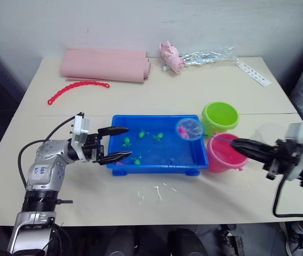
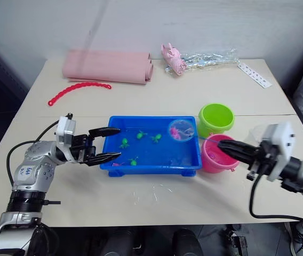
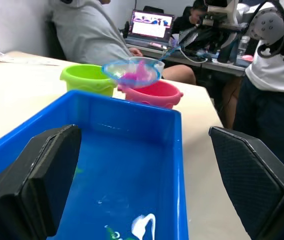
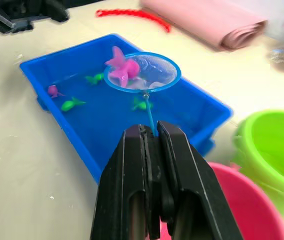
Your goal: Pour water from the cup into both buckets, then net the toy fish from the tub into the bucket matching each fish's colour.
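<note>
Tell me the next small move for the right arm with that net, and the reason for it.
Probably swing the net back over the pink bucket and tip it. The right gripper is shut on the net's handle, a pink fish lies in the mesh, and the net hangs above the tub's corner, right beside that bucket.

Two head cameras look forward and down from above, both showing the whole counter with the tub near frame centre. The left wrist camera sits low and close at the tub's rim, facing across it toward the buckets. The right wrist camera looks down closely along its hand, sharing tub and buckets.
</note>
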Controlling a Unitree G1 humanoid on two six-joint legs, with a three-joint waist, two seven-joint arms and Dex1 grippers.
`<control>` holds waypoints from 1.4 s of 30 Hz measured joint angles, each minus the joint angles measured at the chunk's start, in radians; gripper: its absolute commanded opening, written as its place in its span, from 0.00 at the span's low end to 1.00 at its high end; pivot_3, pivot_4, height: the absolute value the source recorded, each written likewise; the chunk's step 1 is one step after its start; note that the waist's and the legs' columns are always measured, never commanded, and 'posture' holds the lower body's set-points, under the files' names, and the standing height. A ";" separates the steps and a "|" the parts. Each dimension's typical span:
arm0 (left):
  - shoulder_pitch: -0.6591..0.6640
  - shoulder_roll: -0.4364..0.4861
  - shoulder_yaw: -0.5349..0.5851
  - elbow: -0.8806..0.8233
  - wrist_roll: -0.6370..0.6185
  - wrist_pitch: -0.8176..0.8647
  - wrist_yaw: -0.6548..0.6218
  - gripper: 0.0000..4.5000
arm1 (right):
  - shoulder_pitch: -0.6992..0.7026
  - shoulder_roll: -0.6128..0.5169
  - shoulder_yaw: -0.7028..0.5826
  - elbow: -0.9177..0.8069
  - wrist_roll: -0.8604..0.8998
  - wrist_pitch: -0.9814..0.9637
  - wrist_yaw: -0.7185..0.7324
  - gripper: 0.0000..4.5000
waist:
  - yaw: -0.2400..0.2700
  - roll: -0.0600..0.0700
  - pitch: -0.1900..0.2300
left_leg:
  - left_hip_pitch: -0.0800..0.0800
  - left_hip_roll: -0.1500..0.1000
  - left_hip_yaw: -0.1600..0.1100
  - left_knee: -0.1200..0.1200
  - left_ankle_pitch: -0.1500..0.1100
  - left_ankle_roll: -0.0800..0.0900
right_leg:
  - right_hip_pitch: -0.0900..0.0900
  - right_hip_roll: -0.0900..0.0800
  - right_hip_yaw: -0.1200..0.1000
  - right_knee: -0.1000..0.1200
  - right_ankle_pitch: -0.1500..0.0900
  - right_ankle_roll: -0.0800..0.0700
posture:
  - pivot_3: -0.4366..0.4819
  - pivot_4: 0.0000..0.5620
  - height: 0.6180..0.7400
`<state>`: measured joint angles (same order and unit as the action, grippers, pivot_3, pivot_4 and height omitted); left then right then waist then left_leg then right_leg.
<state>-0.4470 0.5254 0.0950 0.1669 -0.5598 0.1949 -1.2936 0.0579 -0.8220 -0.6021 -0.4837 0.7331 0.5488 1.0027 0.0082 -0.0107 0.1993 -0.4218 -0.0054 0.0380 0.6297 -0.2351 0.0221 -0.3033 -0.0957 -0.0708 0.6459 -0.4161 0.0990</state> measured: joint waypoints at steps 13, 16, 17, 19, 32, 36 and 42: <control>-0.064 -0.060 -0.041 0.000 -0.001 0.014 -0.008 0.99 | 0.315 0.016 -0.326 0.038 -0.219 -0.268 0.060 0.00 | 0.014 0.000 0.000 | 0.001 0.000 0.002 0.000 0.000 0.000 | 0.000 0.001 0.002 0.000 0.000 0.000 | 0.48 0.27 1.00; -0.069 -0.073 -0.048 0.001 0.000 0.014 -0.007 0.99 | 0.359 0.032 -0.307 0.085 -0.353 -0.498 0.090 0.00 | 0.015 0.000 0.000 | 0.001 0.000 0.002 0.000 0.000 0.000 | 0.000 0.001 0.002 0.000 0.000 0.000 | 0.48 0.27 1.00; -0.069 -0.077 -0.052 0.002 0.000 0.014 -0.006 0.99 | 0.361 0.050 -0.295 0.098 -0.385 -0.574 0.093 0.00 | 0.015 0.000 0.000 | 0.001 0.000 0.002 0.000 0.000 0.000 | 0.000 0.001 0.002 -0.001 0.000 0.000 | 0.48 0.27 1.00; -0.070 -0.080 -0.057 0.002 0.000 0.014 -0.003 0.99 | 0.363 0.077 -0.268 0.118 -0.430 -0.683 0.090 0.00 | 0.014 0.000 0.000 | 0.001 0.000 0.002 0.000 0.000 0.000 | 0.000 0.001 0.002 0.000 0.000 0.000 | 0.48 0.27 1.00; -0.058 -0.109 -0.071 -0.038 0.000 0.025 0.059 0.99 | 0.391 0.123 -0.223 0.258 -0.804 -1.256 -0.132 0.00 | 0.014 0.001 0.000 | 0.002 0.000 0.002 0.000 0.000 -0.001 | 0.000 0.001 0.003 0.000 0.000 0.000 | 0.48 0.27 1.00; -0.057 -0.114 -0.073 -0.038 0.000 0.025 0.070 0.99 | 0.392 0.103 -0.226 0.276 -0.904 -1.359 -0.215 0.00 | 0.014 0.001 0.000 | 0.002 0.000 0.002 0.000 0.001 -0.001 | 0.000 0.001 0.003 0.000 0.000 0.000 | 0.48 0.27 1.00; -0.055 -0.122 -0.073 -0.038 0.000 0.023 0.074 0.99 | 0.383 0.095 -0.245 0.292 -1.025 -1.467 -0.317 0.00 | 0.014 0.001 0.000 | 0.002 0.000 0.002 0.000 0.001 -0.001 | 0.000 0.001 0.003 0.000 0.000 0.000 | 0.48 0.27 1.00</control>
<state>-0.5022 0.4037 0.0215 0.1290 -0.5594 0.2183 -1.2194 0.4405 -0.7267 -0.8473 -0.1917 -0.2923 -0.9185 0.6856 0.0225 -0.0102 0.1989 -0.4202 -0.0056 0.0396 0.6298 -0.2346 0.0213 -0.3028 -0.0946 -0.0680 0.6459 -0.4161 0.0992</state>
